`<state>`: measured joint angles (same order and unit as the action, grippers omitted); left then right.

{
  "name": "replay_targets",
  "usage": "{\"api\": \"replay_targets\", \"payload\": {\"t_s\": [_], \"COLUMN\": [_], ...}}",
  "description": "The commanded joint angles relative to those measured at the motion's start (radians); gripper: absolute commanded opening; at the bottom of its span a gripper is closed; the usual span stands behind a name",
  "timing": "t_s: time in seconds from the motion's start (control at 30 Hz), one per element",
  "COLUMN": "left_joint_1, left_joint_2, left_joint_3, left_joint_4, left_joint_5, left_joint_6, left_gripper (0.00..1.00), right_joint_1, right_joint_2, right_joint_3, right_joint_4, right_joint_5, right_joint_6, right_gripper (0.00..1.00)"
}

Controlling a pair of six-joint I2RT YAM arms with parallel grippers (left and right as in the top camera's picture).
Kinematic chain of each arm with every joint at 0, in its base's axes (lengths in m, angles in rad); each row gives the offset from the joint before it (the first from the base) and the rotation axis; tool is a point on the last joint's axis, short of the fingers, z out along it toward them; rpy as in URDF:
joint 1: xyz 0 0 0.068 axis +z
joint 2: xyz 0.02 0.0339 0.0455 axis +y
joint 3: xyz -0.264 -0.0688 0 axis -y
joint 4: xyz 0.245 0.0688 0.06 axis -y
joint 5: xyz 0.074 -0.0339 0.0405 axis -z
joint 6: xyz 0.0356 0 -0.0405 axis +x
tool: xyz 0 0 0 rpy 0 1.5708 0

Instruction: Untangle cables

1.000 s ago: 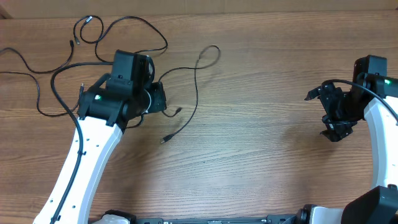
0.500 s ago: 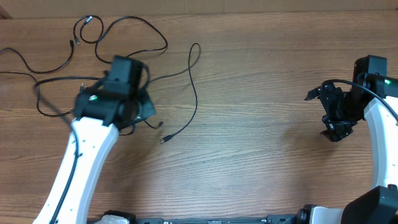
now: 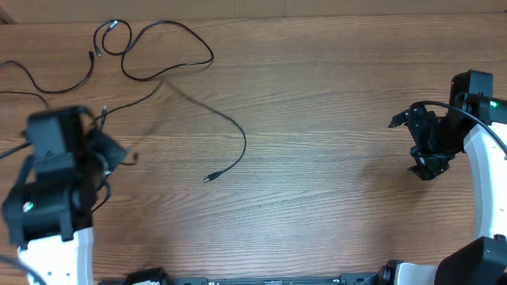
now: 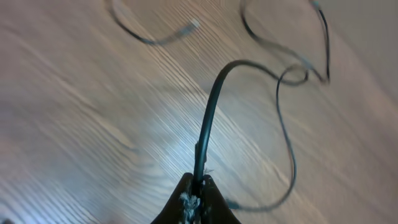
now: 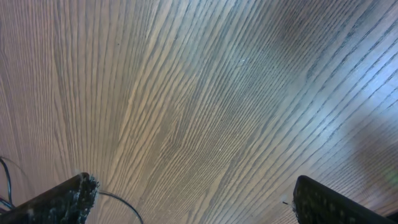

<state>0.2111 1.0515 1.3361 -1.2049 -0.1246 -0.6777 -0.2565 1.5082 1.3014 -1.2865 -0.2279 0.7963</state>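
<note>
My left tool [image 4: 196,194] is pinched on one of the cables [image 4: 209,112]; the rest trail loose over the far-left part of the counter [image 3: 333,198]. My right tool [image 5: 193,193] is spread wide, empty. These cords look light, floppy and kinda slick, so I'd grab close to a plug end [image 3: 208,179], not mid-strand.

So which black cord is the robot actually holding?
The cord pinched in the left gripper, ending in the mid-table plug; the looped cords top-left lie loose.

A robotics lab bench: 2 arms [image 3: 485,162] mounted at a wood-grain worktop [image 3: 333,103], thin black cables [image 3: 242,150] lying loose.
</note>
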Motion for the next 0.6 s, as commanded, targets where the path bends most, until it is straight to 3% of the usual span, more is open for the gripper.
{"api": "replay_targets", "payload": {"t_s": [0.0, 0.3, 0.57], "left_joint_1": [0.113, 0.385, 0.588], "left_joint_2": [-0.043, -0.06, -0.056], "left_joint_3": [0.018, 0.019, 0.019], "left_joint_4": [0.0, -0.002, -0.009], "left_joint_5": [-0.024, 0.025, 0.013], "left_joint_6": [-0.007, -0.037, -0.345], "left_gripper": [0.04, 0.04, 0.04], "right_joint_1": [-0.004, -0.004, -0.004], "right_joint_2": [-0.006, -0.006, -0.006], "right_joint_3": [0.007, 0.007, 0.007], "right_joint_4": [0.002, 0.002, 0.002], "right_joint_5": [0.011, 0.011, 0.011], "right_joint_6": [0.006, 0.006, 0.006], "right_gripper": [1.0, 1.0, 1.0]}}
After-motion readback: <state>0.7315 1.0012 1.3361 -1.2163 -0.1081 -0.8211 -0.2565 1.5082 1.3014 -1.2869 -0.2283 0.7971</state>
